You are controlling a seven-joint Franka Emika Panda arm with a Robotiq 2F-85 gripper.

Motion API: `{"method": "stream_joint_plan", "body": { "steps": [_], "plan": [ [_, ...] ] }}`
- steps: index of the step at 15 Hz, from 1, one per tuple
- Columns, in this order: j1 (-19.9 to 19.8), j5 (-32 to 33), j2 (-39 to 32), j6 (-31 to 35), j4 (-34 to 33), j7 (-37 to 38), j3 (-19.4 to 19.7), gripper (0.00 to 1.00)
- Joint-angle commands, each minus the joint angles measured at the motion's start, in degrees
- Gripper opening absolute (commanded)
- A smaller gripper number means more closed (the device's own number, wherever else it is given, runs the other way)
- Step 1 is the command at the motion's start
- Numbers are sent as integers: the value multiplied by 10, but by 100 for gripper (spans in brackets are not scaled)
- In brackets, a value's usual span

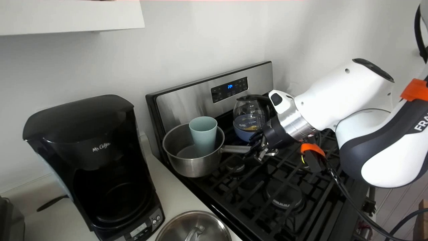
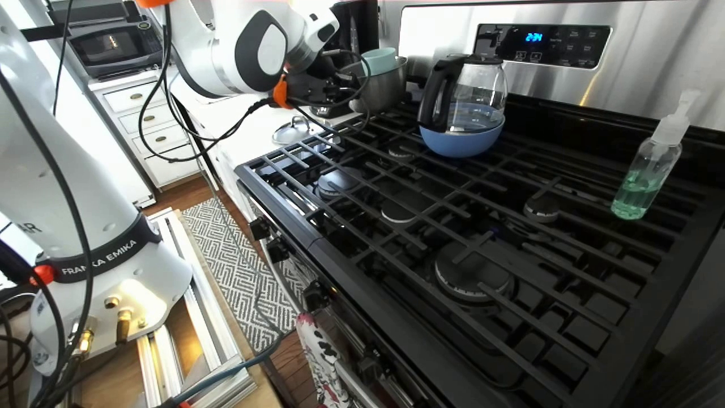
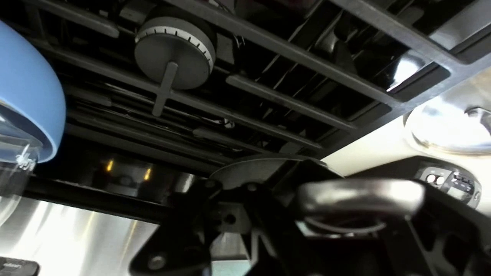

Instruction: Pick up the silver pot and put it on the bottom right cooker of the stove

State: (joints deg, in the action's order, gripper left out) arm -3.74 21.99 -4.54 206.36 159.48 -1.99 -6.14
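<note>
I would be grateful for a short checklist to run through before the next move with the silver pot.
1. Gripper at the handle: ok, the handle runs up to it in an exterior view.
2. Jaws firmly closed on the handle: cannot tell.
3. Silver pot empty: not ok, a pale green cup is inside.
4. Pot lifted: cannot tell whether it rests on the stove or hangs just above.
5. Glass carafe clear of the gripper: ok, they show apart in the wrist view.
6. Front right burner free: ok, nothing stands on it; the pump bottle is farther back.
</note>
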Motion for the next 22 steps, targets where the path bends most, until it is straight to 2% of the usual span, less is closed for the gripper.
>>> {"method": "stream_joint_plan", "body": {
  "steps": [1,3,8,9,14,15,19,22],
  "plan": [
    [23,-16,-39,95,-1,-44,11,3],
    [46,-38,-64,121,0,-58,23,3],
    [28,-12,-102,132,-1,-11,3,3],
    [32,-21,-95,109,-1,-29,11,10],
    [31,-21,-98,112,-1,-21,10,10],
    [34,-28,-94,116,-1,-25,12,3],
    [41,-49,-72,111,-2,-41,17,3],
    [40,-55,-56,84,-8,-39,18,3]
  ]
}}
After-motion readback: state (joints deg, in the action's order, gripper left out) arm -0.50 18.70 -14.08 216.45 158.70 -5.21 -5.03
